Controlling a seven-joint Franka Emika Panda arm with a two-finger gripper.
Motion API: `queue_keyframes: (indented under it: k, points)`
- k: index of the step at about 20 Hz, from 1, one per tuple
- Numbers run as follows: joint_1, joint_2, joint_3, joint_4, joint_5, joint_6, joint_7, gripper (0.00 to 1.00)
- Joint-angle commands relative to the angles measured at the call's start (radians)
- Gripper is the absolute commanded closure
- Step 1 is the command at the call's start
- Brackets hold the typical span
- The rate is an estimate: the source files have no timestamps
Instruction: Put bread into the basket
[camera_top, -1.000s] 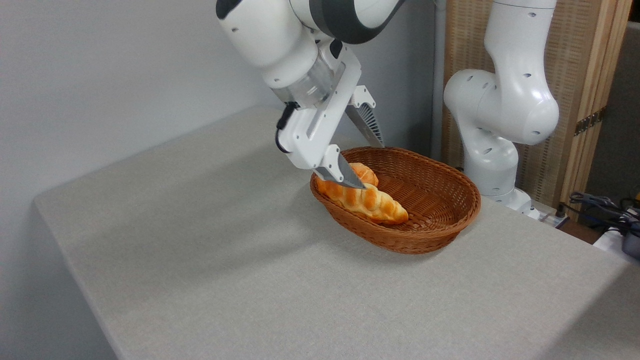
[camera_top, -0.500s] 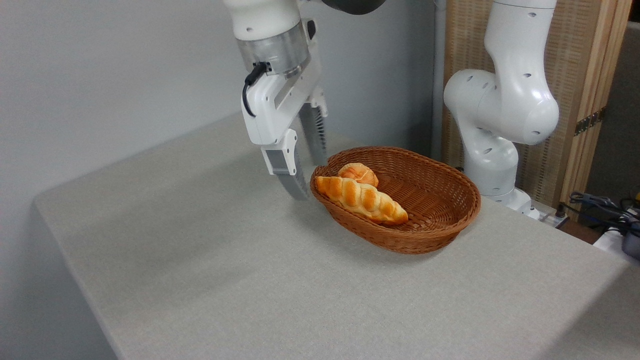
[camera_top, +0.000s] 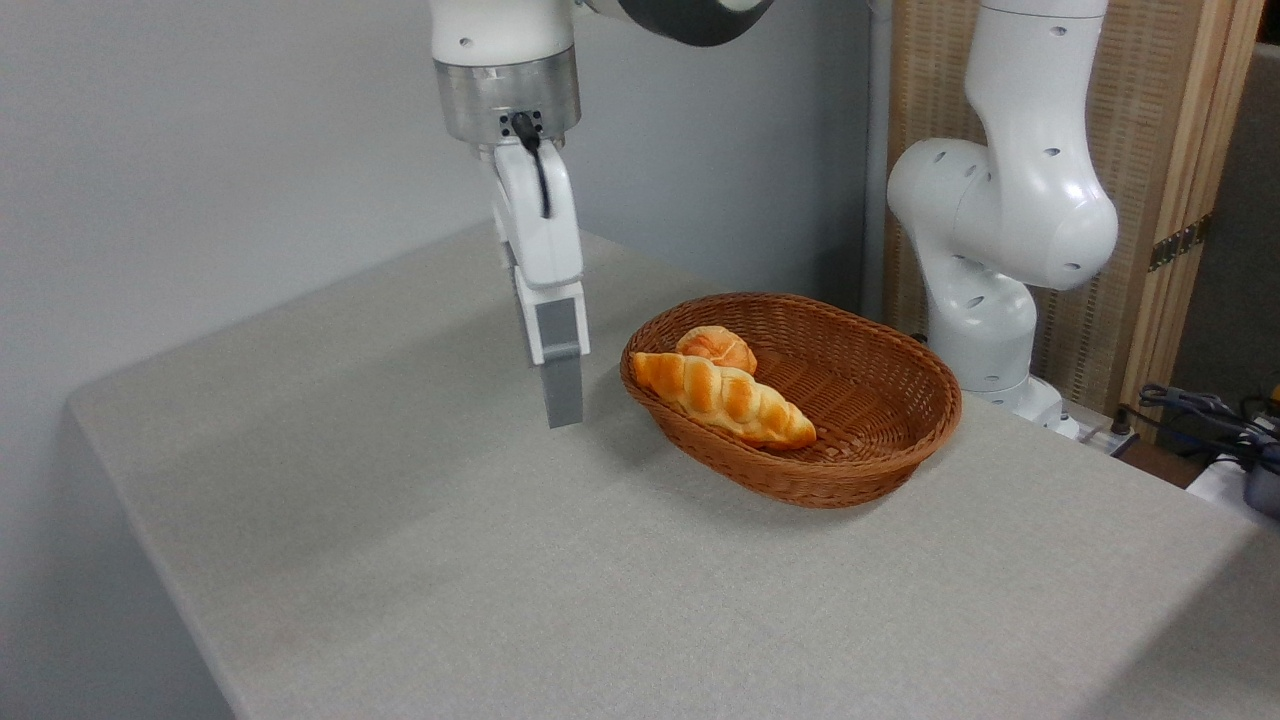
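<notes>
The bread (camera_top: 725, 398), a braided golden-orange loaf, lies inside the reddish-brown wicker basket (camera_top: 880, 470), along its near left wall with its point toward the right. My gripper (camera_top: 562, 405) hangs over the table just left of the basket, clear of its rim and pointing straight down. I see it edge-on, so the near finger (camera_top: 561, 380) hides the far one. It holds nothing.
A small round orange bun (camera_top: 716, 348) sits in the basket behind the loaf. The arm's white base (camera_top: 990, 300) stands behind the basket at the right. Cables (camera_top: 1215, 415) lie off the table's right edge. A wall runs behind the table.
The gripper, open around the loaf a second ago, has lifted out of the basket, moved left over the table and turned edge-on. The loaf stays in the basket.
</notes>
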Motion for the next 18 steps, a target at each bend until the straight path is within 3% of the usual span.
queue_keyframes:
  k: [1, 5, 11, 18]
  points:
    - [-0.002, 0.016, 0.010, 0.033, -0.067, 0.008, -0.139, 0.00]
    - [0.000, 0.022, 0.044, 0.048, -0.139, 0.008, -0.231, 0.00]
    - [-0.002, 0.027, 0.044, 0.048, -0.125, 0.006, -0.293, 0.00]
    - [-0.005, 0.044, 0.033, 0.051, 0.013, 0.008, -0.296, 0.00]
